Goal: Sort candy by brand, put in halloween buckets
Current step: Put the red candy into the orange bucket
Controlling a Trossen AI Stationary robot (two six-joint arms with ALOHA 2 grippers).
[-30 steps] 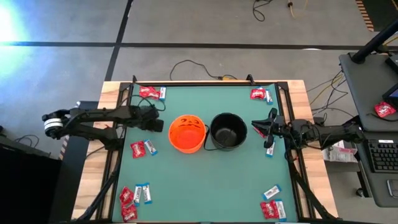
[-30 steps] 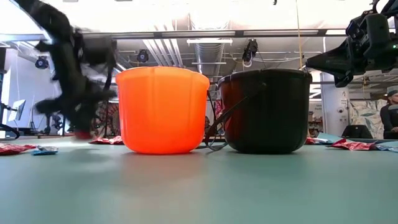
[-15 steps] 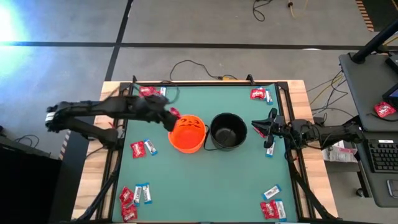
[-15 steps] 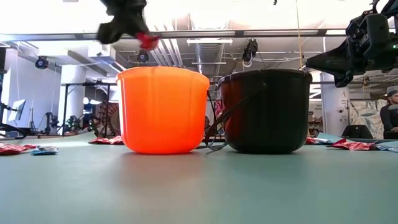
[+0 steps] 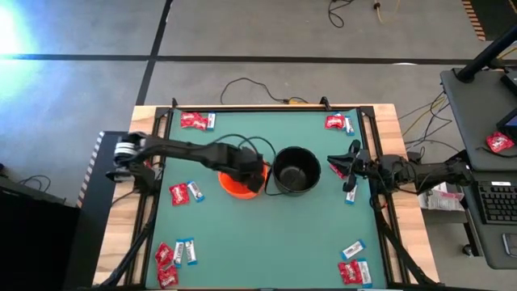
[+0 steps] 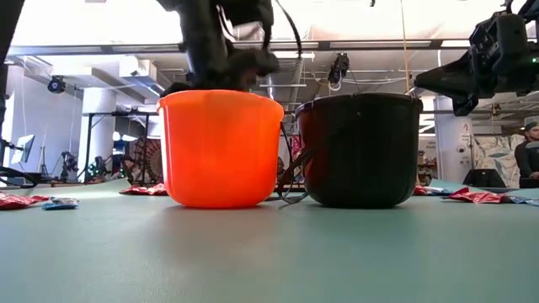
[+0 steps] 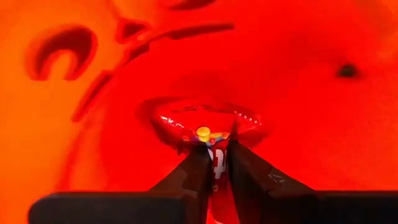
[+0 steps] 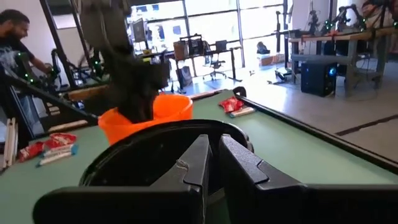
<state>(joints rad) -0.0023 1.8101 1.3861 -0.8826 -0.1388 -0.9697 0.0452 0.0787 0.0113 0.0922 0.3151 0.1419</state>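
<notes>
An orange bucket point(image 5: 232, 185) and a black bucket point(image 5: 295, 170) stand side by side mid-table. My left gripper point(image 5: 246, 170) reaches down into the orange bucket's mouth point(image 6: 221, 94), shut on a crinkly red candy packet point(image 7: 205, 119). The left wrist view shows the bucket's orange inside wall point(image 7: 74, 124) with the face print showing through. My right gripper point(image 5: 335, 166) waits shut at the table's right side, level, just right of the black bucket point(image 8: 161, 140). Small piles of red packets and white-and-blue bars lie flat on the mat, such as one pile point(image 5: 186, 192). My left gripper pinches the red packet between its two fingertips point(image 7: 198, 163), on the packet's near edge point(image 7: 214, 144). The fingers come from above, pointing steeply down into the orange bucket. The packet spreads out beyond the fingertips; whether it touches the bucket's floor I cannot tell.
Candy piles lie at the far left point(image 5: 196, 120), far right point(image 5: 339, 123), near left point(image 5: 175, 255) and near right point(image 5: 354, 265) of the green mat, and one bar point(image 5: 350, 194) lies by my right gripper. A person point(image 8: 15, 37) stands beyond the table.
My left gripper has risen from low over the mat left of the orange bucket, carrying the red packet, swung toward the table's right over the bucket's rim, and now dips into its mouth. My right arm has kept still.
</notes>
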